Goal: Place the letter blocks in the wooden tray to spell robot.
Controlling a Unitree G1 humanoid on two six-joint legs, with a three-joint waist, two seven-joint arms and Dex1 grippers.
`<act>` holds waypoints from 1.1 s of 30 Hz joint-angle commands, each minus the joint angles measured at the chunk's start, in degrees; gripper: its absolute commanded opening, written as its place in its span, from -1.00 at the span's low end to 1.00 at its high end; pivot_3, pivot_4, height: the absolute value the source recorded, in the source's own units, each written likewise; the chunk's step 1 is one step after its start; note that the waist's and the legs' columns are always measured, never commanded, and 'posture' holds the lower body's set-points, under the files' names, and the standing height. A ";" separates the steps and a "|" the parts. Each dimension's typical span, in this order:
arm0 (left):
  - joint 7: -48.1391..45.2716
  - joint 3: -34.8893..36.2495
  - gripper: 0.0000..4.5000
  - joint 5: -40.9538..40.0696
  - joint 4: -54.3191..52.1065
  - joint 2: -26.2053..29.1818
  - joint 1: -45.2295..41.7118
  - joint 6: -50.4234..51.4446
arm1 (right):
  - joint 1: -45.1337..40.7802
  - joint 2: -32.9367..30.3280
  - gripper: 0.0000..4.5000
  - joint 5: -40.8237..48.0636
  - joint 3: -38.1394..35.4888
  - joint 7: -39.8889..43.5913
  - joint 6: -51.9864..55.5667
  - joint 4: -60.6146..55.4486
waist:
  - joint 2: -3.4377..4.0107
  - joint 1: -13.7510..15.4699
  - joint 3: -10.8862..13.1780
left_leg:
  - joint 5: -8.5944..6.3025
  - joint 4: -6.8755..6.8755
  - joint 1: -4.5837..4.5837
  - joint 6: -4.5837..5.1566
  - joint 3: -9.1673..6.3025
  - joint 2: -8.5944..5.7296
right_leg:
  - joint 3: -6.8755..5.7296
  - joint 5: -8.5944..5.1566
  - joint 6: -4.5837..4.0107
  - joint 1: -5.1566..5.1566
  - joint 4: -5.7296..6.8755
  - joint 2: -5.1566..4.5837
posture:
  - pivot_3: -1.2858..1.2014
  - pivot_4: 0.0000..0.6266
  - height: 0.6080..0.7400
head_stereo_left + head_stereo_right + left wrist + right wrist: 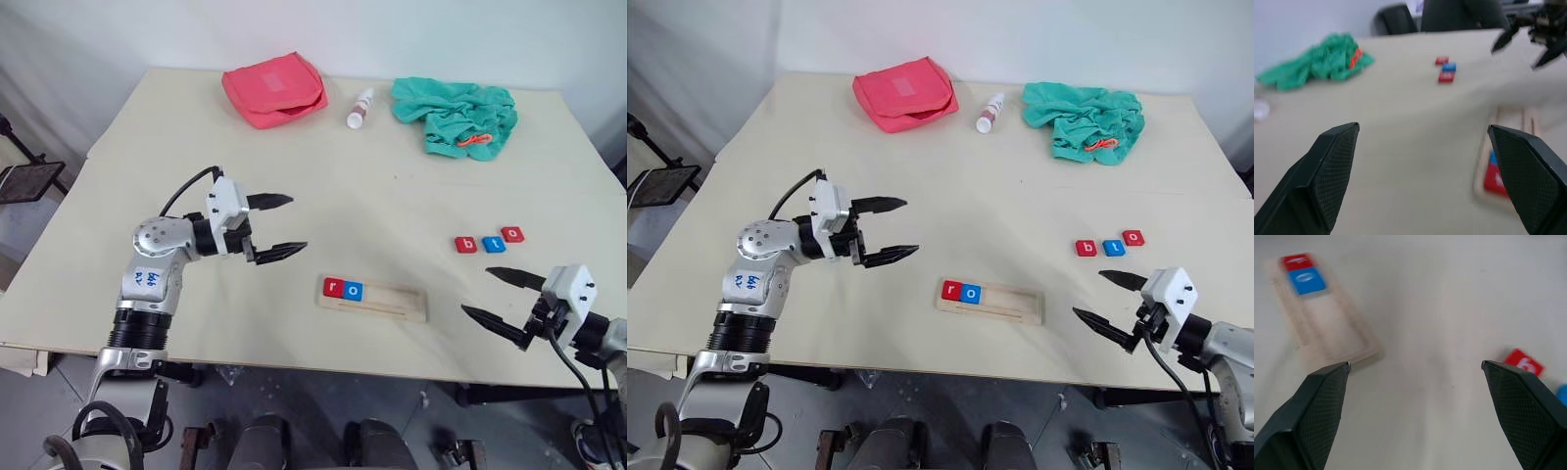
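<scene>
We look down on a pale table, with a red pouch, a small white bottle and a crumpled green cloth along its far side. Nearer to us lies the wooden tray, with a red r block and a blue o block seated side by side at its left end; the rest of its groove is bare. To the right, well apart from the tray, the red b block, the blue t block and the red o block sit in a short row on the table.

Our left gripper hangs above the table left of the tray, its fingers spread wide and empty. Our right gripper hovers just in front of the three loose blocks, also wide open and carrying nothing.

We judge two letters done and the b next. That calls for lowering our right gripper over the red b, closing on its edges without nudging the t beside it, and then carrying it to the slot touching the o.
</scene>
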 commanded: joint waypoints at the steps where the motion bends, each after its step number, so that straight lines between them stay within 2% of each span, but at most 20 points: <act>1: -5.30 1.34 0.99 -1.64 4.29 0.04 1.95 -11.81 | -0.84 2.49 1.00 -0.02 -3.16 -10.20 5.06 -4.37 | 0.02 0.01 -0.01 | 0.00 0.00 0.00 0.00 0.00 0.00 | 0.00 0.00 0.00 0.00 0.00 -0.01 | 0.03 -0.52 1.00; 4: -8.94 2.59 0.99 -4.52 8.15 -1.14 3.60 -16.07 | -0.24 4.93 1.00 -1.89 -3.64 -18.17 8.70 -7.67 | 0.04 0.02 -0.02 | 0.00 -0.02 0.00 0.00 -0.01 -0.01 | -0.02 0.00 0.01 -0.02 0.03 -0.02 | 0.03 -0.52 1.00; 7: -10.11 3.72 0.99 -5.90 11.35 -2.13 3.36 -18.96 | 0.36 5.51 1.00 -3.08 -3.31 -21.09 10.43 -9.49 | 0.03 0.09 -0.02 | 0.01 -0.01 -0.03 0.02 -0.05 -0.04 | -0.01 0.00 0.01 -0.02 0.05 -0.03 | 0.03 -0.52 1.00; 13: -23.56 3.07 0.99 -7.40 23.17 -2.98 2.39 -27.63 | 3.47 12.42 1.00 -1.50 -4.97 -32.19 18.19 -19.84 | 0.09 -0.10 -0.05 | 0.02 -0.05 0.03 0.03 0.02 -0.06 | -0.08 0.01 0.02 -0.11 0.24 -0.01 | 0.03 -0.52 1.00; 19: -25.40 -0.39 0.99 -8.48 26.69 -2.66 1.09 -28.21 | 4.13 13.89 1.00 -2.10 -5.57 -35.05 18.33 -20.63 | 0.09 -0.18 -0.05 | 0.06 -0.03 0.06 0.11 0.05 -0.13 | 0.01 0.02 0.03 -0.10 0.30 -0.07 | 0.03 -0.52 1.00; 33: -25.40 -2.51 0.99 -7.91 29.98 -2.78 -0.90 -29.47 | 3.37 14.34 1.00 -2.22 -5.16 -34.95 17.54 -18.85 | 0.09 -0.49 -0.05 | 0.06 -0.04 0.08 0.11 0.05 -0.14 | 0.04 0.02 0.03 -0.13 0.37 -0.06 | 0.03 -0.52 1.00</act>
